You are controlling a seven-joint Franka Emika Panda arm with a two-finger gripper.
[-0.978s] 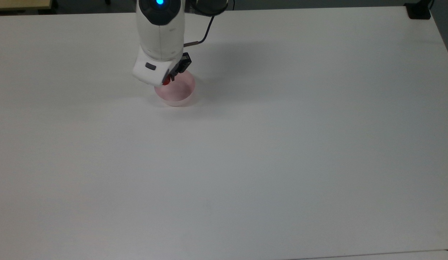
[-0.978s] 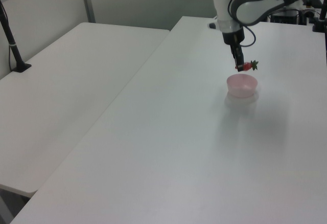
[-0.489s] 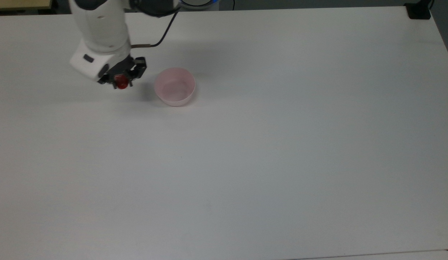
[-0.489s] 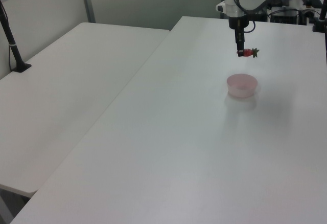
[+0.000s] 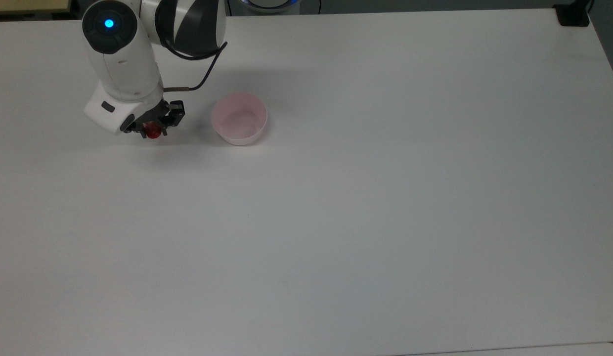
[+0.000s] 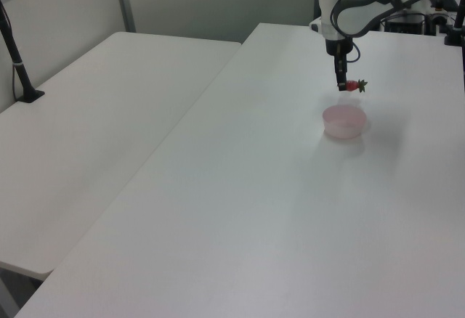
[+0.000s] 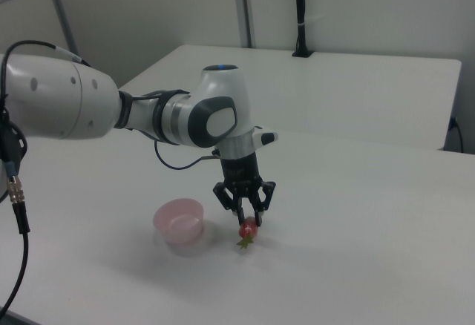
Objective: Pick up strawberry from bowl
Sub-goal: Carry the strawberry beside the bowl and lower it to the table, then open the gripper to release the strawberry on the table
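White arm [image 7: 67, 102], grey joints, black pincer [image 7: 246, 208].

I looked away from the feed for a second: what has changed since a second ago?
The gripper, shut on the strawberry, has carried it from over the bowl's rim off to the top view's left, clear of the bowl. In the last half second it kept easing left and came down closer to the table. The grip has held throughout. The bowl stayed put, now empty.

tabletop [image 5: 385, 198]: white, matte | second white table [image 6: 94, 115]: beside its long edge, narrow gap | walls [image 7: 356, 6]: pale panels, metal posts | black pole [image 7: 299, 13]: on far table
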